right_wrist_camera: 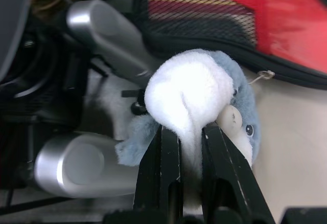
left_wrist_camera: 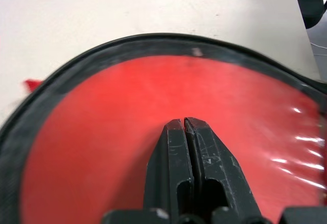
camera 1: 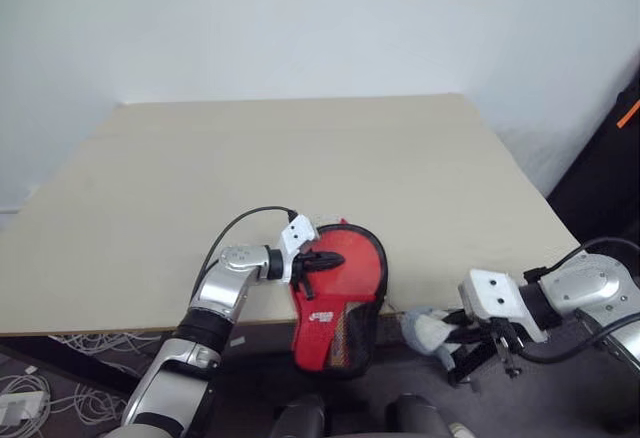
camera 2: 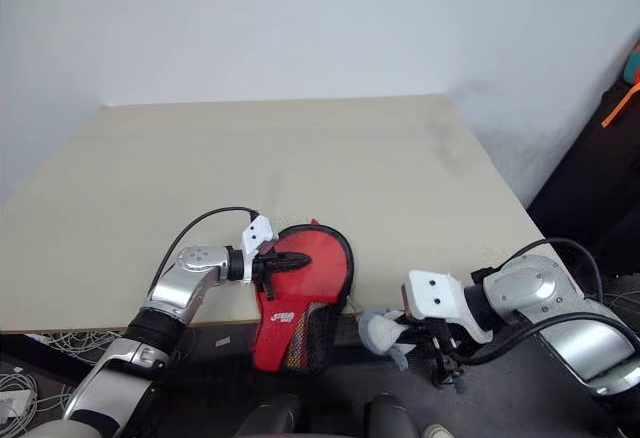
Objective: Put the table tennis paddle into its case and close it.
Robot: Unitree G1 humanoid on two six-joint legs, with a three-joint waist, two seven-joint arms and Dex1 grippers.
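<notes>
The red case [camera 1: 340, 298] lies at the table's front edge, its narrow end with the white logo and dark mesh panel [right_wrist_camera: 199, 1] hanging over the edge. Coloured stripes show through the mesh; the table tennis paddle itself is hidden. My left gripper [camera 1: 330, 257] is shut, its fingertips resting on the case's round red face [left_wrist_camera: 127, 111], inside the black rim. Off the table to the right, my right gripper [right_wrist_camera: 186, 132] is shut on a small blue and white plush toy [right_wrist_camera: 189, 91], which a thin cord [right_wrist_camera: 263, 74] links to the case's black edge.
The beige table [camera 1: 300, 158] stretches away behind the case to a pale wall. A dark object with an orange strip [camera 1: 625, 108] stands at the far right. Cables [camera 1: 30, 398] lie on the floor below the table's left corner.
</notes>
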